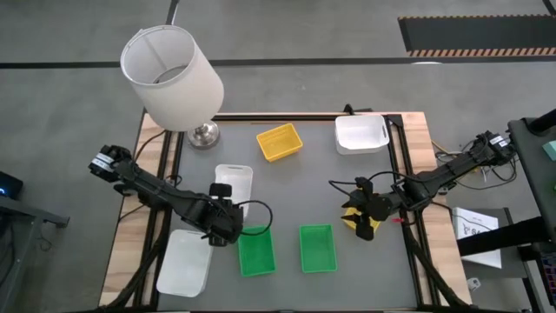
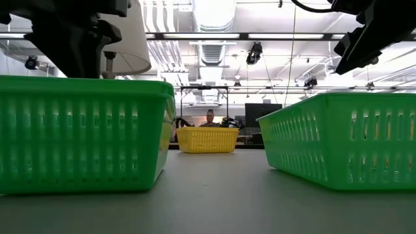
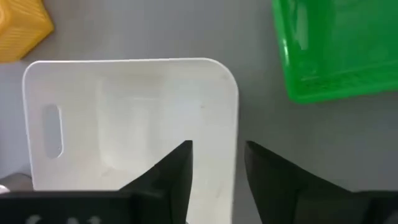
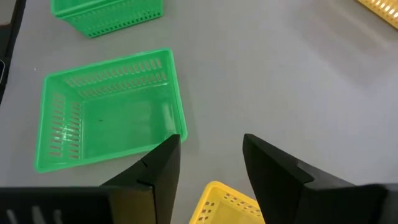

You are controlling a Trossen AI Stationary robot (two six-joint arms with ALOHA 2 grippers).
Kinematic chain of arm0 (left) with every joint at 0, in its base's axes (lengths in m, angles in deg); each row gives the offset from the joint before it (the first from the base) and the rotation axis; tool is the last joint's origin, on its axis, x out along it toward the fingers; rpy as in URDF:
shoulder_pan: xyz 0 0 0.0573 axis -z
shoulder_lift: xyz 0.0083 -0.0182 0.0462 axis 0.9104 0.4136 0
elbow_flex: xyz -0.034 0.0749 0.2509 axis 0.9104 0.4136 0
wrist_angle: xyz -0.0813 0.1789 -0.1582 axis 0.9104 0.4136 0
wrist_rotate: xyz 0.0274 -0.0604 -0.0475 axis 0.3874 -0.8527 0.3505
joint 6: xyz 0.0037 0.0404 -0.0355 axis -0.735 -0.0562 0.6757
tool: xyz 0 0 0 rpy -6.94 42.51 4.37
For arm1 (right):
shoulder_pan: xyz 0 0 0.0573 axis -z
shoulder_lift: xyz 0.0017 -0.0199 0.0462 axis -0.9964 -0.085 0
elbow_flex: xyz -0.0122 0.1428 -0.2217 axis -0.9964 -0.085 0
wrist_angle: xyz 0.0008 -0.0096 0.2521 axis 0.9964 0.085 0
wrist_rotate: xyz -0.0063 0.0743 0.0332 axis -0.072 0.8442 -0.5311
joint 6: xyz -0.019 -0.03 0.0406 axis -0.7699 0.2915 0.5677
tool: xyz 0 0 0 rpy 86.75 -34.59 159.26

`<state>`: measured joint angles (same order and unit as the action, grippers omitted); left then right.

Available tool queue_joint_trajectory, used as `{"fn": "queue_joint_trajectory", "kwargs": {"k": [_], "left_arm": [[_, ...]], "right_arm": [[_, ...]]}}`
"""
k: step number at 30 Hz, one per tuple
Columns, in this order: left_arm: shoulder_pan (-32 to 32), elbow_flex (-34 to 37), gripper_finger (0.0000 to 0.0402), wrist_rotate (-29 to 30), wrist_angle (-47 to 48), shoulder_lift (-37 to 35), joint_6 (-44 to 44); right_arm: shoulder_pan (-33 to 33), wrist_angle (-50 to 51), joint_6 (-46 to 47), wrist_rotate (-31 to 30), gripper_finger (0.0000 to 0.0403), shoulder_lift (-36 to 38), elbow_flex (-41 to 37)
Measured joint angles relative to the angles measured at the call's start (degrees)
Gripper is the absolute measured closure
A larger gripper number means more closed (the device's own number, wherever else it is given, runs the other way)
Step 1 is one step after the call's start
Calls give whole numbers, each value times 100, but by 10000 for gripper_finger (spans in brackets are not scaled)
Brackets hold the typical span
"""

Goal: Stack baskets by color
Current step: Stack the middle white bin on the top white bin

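Observation:
My left gripper (image 3: 217, 152) stands open over the near end of a white basket (image 1: 233, 180) at the table's left middle. One finger is above the basket's inside and the other is outside its side wall (image 3: 227, 124). My right gripper (image 1: 360, 219) hangs above the table's right side with a yellow basket (image 4: 224, 202) below it. Two green baskets (image 1: 256, 249) (image 1: 317, 248) rest on their bottoms near the front edge. A second yellow basket (image 1: 279, 142) and another white one (image 1: 360, 133) sit at the back. My right gripper is open with nothing held in its two fingers, and a rim corner (image 4: 214, 185) of the yellow basket shows far back between them. The fingers slant down toward the table's left. The basket rests on the table.
A white lampshade on a metal base (image 1: 172, 76) stands at the far left corner. A third white basket (image 1: 184, 263) lies at the near left corner, partly over the wooden border. Bare grey table lies between the green baskets and the back row. A person (image 2: 209, 118) is far behind the table.

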<state>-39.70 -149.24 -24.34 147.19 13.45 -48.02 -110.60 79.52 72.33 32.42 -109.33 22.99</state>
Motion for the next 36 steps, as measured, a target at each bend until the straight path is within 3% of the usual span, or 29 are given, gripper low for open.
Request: {"fn": "queue_joint_trajectory", "kwargs": {"k": [6,16,20,25,30,36], "left_arm": [[-2,81,272,-121,-48,2,16],[-2,998,273,-117,-1022,7,17],[-2,1102,306,112,-1073,7,-27],[-2,1097,391,157,-1060,7,-277],[0,922,400,409,-1015,-12,-545],[0,239,401,1118,-1037,-178,-1218]], "right_arm": [[-2,2,-55,7,236,0,-2],[-2,2,-118,7,236,0,-98],[-2,-6,-114,9,236,0,-116],[-2,-31,-107,11,236,0,-118],[-2,-32,-104,11,236,0,-170],[-2,-52,-32,-19,230,0,-181]]}}
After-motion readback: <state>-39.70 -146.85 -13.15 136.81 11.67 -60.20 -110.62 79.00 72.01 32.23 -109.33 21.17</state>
